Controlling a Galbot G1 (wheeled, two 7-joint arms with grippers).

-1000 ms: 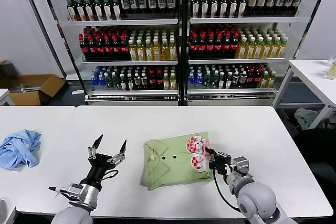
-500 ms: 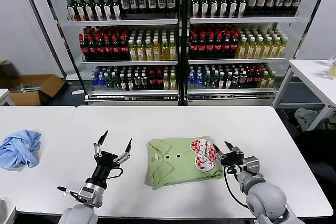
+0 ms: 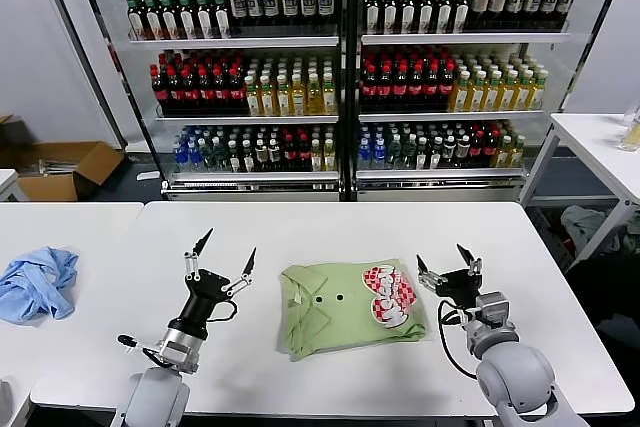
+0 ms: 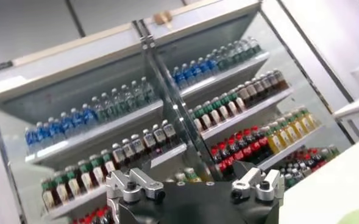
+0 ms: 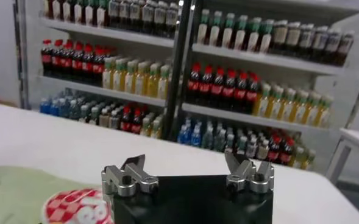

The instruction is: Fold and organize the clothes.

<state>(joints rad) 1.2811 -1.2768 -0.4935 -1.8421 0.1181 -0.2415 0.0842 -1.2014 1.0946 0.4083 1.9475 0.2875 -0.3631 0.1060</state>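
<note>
Shirt (image 3: 350,310) between spread, empty hands (image 3: 447,269).

Right pincer (image 3: 449,262) was clamped on the right edge of the polo shirt (image 3: 340,309), at the red-and-white chest print (image 3: 388,294); it has since let go, fingers spread wide, and pulled up and away to the right. It now sits just off the shirt's right edge, clear of the fabric. Print area was bunched and lifted under that grip; it now lies flat on the counter (image 3: 520,277), and the folded shirt looks squarer on that side. Left pincer (image 3: 226,254), open throughout, has drifted up and slightly toward the shirt, tips now higher over the counter, not touching the shirt.
</note>
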